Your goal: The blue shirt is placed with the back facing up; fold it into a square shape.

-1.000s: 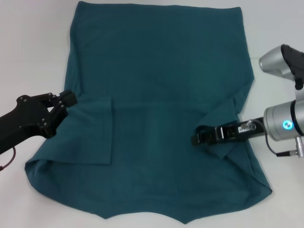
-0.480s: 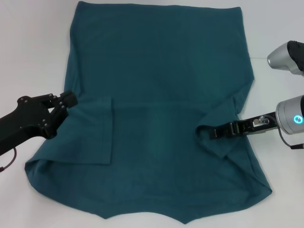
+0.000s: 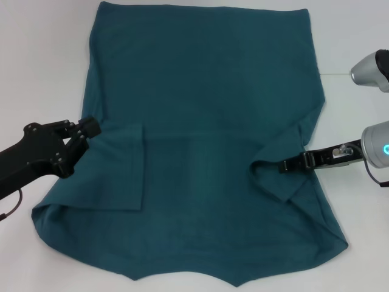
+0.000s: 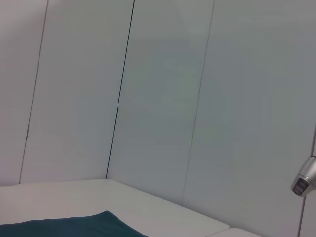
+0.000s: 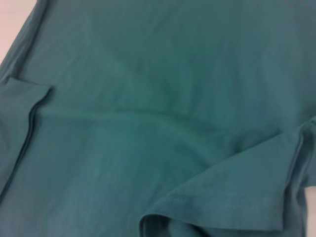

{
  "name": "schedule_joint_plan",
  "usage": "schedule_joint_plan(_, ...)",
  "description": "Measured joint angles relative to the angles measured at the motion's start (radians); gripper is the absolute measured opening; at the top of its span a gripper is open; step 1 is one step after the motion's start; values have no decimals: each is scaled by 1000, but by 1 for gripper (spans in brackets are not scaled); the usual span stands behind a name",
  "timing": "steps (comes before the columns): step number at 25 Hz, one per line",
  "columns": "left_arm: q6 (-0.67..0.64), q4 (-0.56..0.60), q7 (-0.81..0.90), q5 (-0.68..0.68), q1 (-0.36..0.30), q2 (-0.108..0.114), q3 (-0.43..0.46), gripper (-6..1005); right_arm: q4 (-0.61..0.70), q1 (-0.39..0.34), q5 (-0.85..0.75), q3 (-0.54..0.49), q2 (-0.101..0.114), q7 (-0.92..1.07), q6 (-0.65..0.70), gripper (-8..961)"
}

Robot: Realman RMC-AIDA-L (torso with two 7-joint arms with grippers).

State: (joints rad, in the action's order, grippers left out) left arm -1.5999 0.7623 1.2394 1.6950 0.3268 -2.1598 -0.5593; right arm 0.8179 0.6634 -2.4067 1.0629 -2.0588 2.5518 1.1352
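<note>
Here, from the head, the blue shirt (image 3: 200, 140) lies flat on the table (image 3: 42, 61), both sleeves folded inward. The left gripper (image 3: 82, 131) sits at nine o'clock, the right gripper (image 3: 285, 165) at four; the left is nearly shut; whether the right is clenched I cannot tell. The left wrist shows a shirt corner (image 4: 74, 227); the right wrist, a folded sleeve (image 5: 232, 197).

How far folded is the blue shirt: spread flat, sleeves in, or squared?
Sleeves in only. The blue shirt has both sleeves folded onto its body; the body lies spread full length, not squared.
</note>
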Motion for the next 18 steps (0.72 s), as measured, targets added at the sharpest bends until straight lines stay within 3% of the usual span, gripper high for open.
schedule_joint_plan(6,0,0,0,0,0,0,-2,59,0,-4,-17,-3,2,5,6,623)
schedule_joint_plan(18,0,-3,0,0,0,0,-2,60,21,-5,-14,-3,-28,5,77,622)
